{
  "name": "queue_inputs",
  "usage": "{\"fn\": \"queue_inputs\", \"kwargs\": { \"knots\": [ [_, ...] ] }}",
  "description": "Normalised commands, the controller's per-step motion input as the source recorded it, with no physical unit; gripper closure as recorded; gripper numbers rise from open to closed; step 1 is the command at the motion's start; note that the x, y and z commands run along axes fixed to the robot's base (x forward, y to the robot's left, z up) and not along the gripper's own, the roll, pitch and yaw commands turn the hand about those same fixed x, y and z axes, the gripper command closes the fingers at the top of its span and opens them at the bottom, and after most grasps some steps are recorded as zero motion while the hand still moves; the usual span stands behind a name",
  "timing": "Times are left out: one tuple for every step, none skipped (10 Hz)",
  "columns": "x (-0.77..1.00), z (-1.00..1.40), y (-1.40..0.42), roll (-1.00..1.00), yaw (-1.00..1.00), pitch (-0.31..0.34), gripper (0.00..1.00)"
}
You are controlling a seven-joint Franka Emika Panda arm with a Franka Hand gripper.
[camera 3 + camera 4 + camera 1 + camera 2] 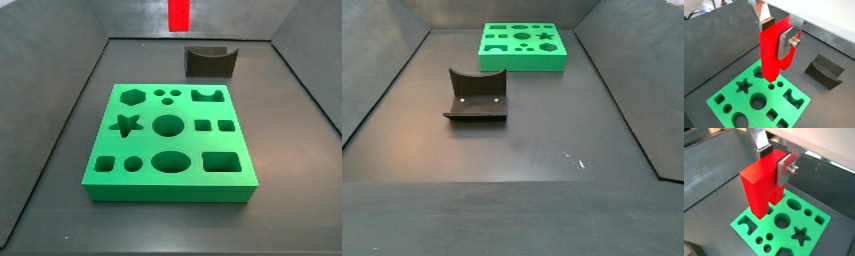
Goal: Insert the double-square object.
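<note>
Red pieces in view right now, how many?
1. The red piece is clamped in the pincer, hanging upright above the green board. In a side view only its lower end shows at the top edge. No others are visible.

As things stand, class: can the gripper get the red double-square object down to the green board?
Probably yes: the gripper holds the double-square object above the green board, with nothing between them.
</note>
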Motion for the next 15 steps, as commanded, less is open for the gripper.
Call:
{"fn": "queue_inputs", "kwargs": {
  "knots": [
    [0.31, -0.67, -0.11, 0.07, -0.81, -0.003, 1.0],
    [0.3, -0.74, -0.15, 0.08, -0.81, -0.007, 1.0],
    [0.3, -0.77, -0.16, 0.07, -0.81, -0.009, 1.0],
    [0.13, -0.75, -0.13, 0.06, -0.93, -0.027, 1.0],
    [0.0, -0.6, -0.14, 0.02, -1.0, -0.021, 1.0],
    [0.0, -0.53, -0.16, 0.01, -1.0, -0.023, 1.0],
    [0.0, -0.54, -0.15, 0.02, -1.0, -0.026, 1.0],
    [0.0, -0.26, -0.17, 0.01, -1.0, 0.0, 1.0],
    [0.0, -0.11, -0.17, 0.0, -1.0, 0.0, 1.0],
    [0.0, -0.13, -0.16, 0.0, -1.0, 0.0, 1.0],
    [0.09, -0.13, -0.16, 0.01, -0.95, 0.0, 1.0],
    [0.16, -0.13, -0.17, 0.01, -0.89, 0.0, 1.0],
    [0.1, -0.23, -0.12, 0.05, -0.94, 0.0, 1.0],
    [0.0, -0.22, 0.0, 0.08, -1.0, -0.006, 1.0],
    [0.0, -0.21, 0.0, 0.08, -1.0, -0.006, 1.0]
  ]
}}
